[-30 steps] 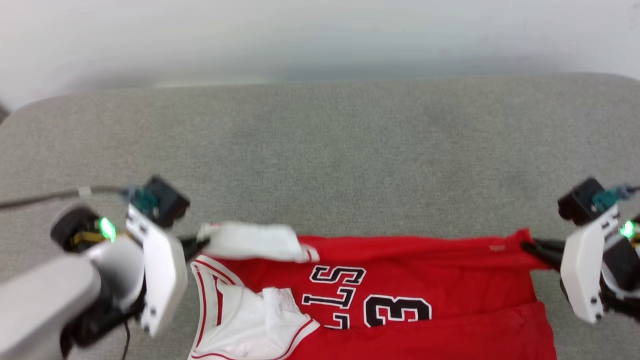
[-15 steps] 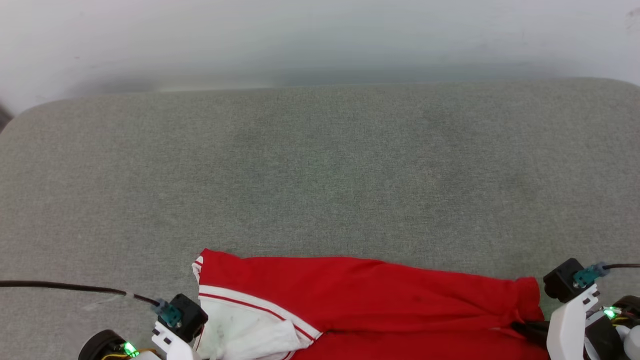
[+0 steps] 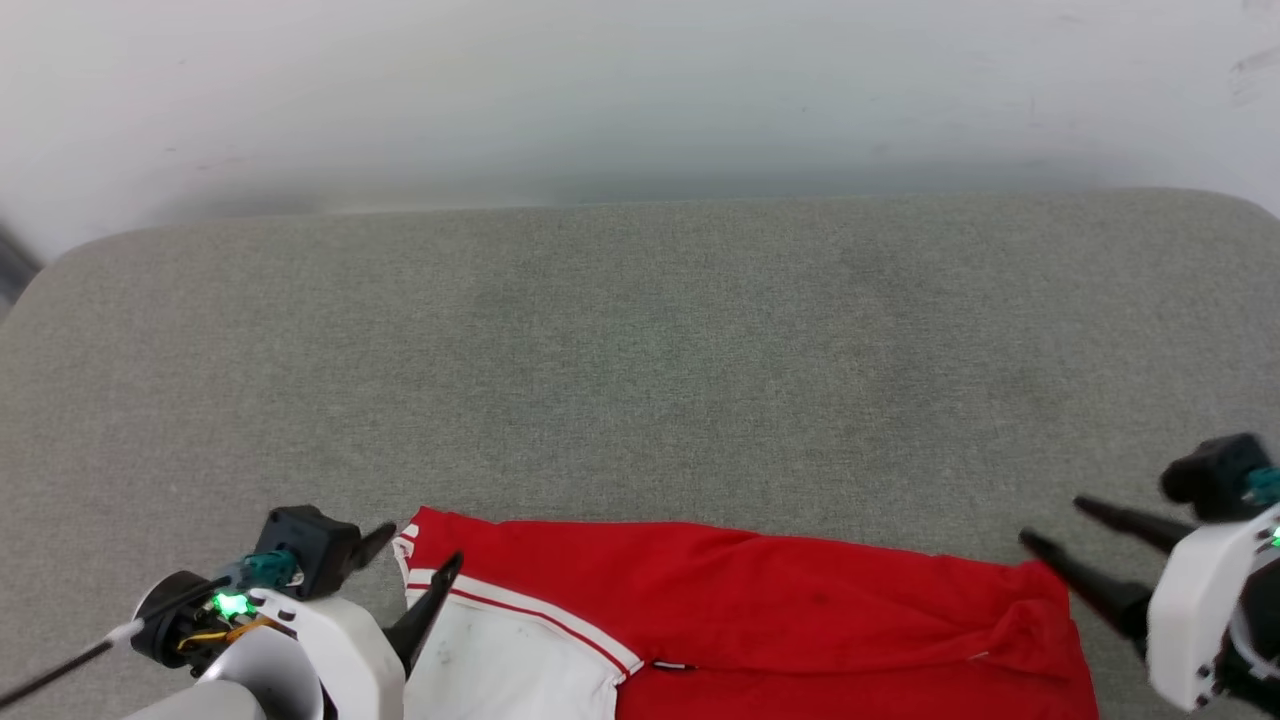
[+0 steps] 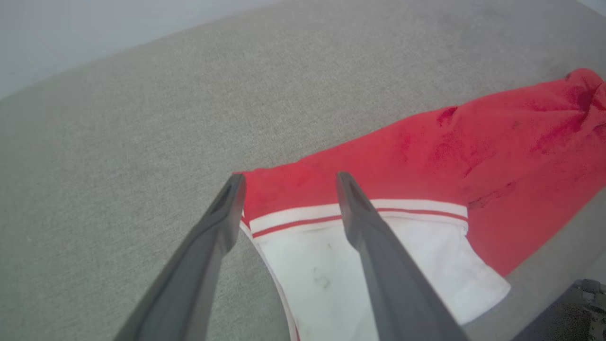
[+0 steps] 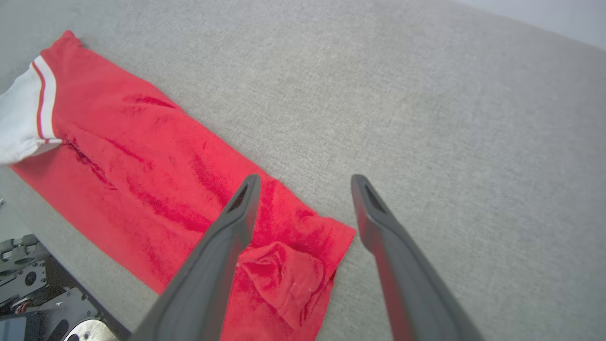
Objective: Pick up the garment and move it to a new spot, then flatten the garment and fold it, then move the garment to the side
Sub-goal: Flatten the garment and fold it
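While the left gripper (image 3: 424, 542) stands spread and empty over the garment's (image 3: 780, 610) left corner, the garment lies as a folded band along the cushion's (image 3: 640, 350) near edge. Right gripper (image 3: 1052, 520): spread, empty, beside the right corner. Judged: part-folded; further folding and the move aside outstanding.

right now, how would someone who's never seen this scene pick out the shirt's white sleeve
Start at the wide grey padded surface; along its near edge lies the red garment, folded into a long band. At the band's end by the left pincer sits the white sleeve, the one white patch, bordered by a red-and-white stripe where it meets the red cloth.
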Tool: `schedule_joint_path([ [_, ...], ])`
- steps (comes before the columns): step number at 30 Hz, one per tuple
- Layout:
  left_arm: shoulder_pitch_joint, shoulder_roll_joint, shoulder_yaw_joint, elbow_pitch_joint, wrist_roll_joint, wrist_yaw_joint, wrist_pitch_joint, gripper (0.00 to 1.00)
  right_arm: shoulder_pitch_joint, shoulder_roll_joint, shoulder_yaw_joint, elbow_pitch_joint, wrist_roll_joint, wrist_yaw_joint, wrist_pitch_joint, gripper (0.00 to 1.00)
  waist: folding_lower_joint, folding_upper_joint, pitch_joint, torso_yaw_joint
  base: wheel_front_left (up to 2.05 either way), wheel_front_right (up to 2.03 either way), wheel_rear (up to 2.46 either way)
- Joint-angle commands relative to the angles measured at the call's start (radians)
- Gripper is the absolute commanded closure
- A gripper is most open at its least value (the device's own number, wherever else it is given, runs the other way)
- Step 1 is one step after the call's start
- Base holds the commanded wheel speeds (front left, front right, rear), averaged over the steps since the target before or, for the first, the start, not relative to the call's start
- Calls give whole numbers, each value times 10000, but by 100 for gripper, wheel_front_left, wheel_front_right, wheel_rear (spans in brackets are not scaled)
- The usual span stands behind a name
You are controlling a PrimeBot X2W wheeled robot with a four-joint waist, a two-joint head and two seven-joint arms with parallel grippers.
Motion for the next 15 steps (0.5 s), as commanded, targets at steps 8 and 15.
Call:
schedule_joint_path([
  [8, 912, -812, 1348, 392, 688, 2033, -2349, 0, 1252, 938, -3391, 621, -896, -7, -761, 0, 1, 0, 162, 11, 0, 0, 0],
  [15, 2392, -2043, 3629, 238, 2625, 2967, -2449, 0, 2521, 2364, -4899, 1131, -1019, -7, -104, 0, 1, 0, 358, 163, 0, 0, 0],
])
